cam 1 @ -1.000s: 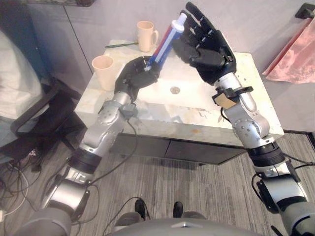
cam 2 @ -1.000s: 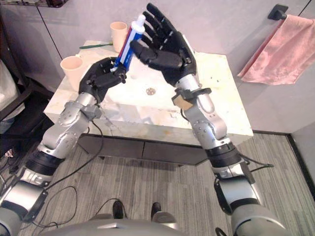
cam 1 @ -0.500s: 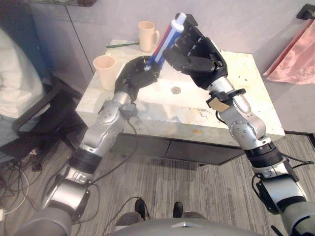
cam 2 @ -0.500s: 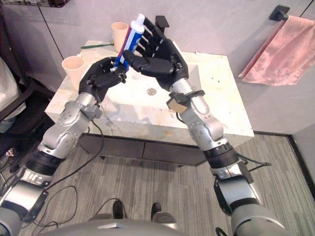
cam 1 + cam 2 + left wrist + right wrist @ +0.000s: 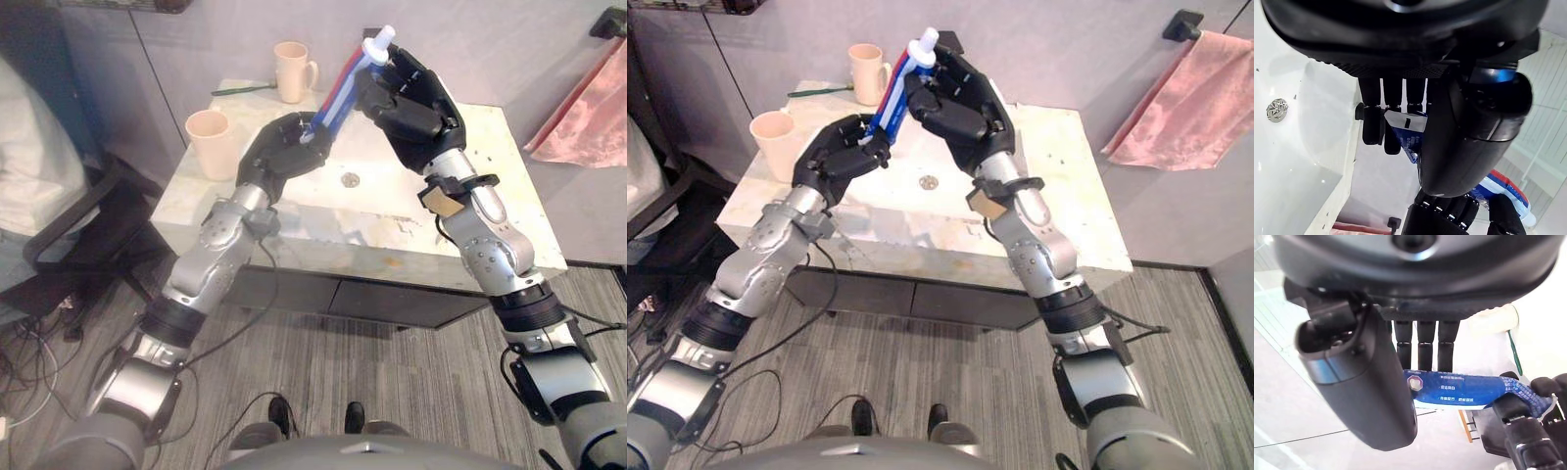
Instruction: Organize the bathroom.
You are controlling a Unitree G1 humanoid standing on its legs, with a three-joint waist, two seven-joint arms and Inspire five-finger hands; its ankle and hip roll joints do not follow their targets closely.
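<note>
Marble bench [image 5: 509,211] below: our right hand [image 5: 411,93] fingers, spread a moment ago, now curl round the tube [image 5: 343,86]; left hand [image 5: 284,152] pinches its tail. Handover underway.

Above the marble vanity [image 5: 509,220], both hands met over the sink basin [image 5: 362,176]: the left hand [image 5: 284,152] gripped the lower end of the toothpaste tube [image 5: 338,93] and the right hand [image 5: 407,93] closed round its upper part, leaving the middle in view. Two cups crowded the left side, one pale cup [image 5: 209,142] near the front edge, a handled mug [image 5: 292,70] at the back beside a green toothbrush [image 5: 240,90]. The counter's right stretch lay open, with a pink towel [image 5: 1190,98] hanging beyond it.
</note>
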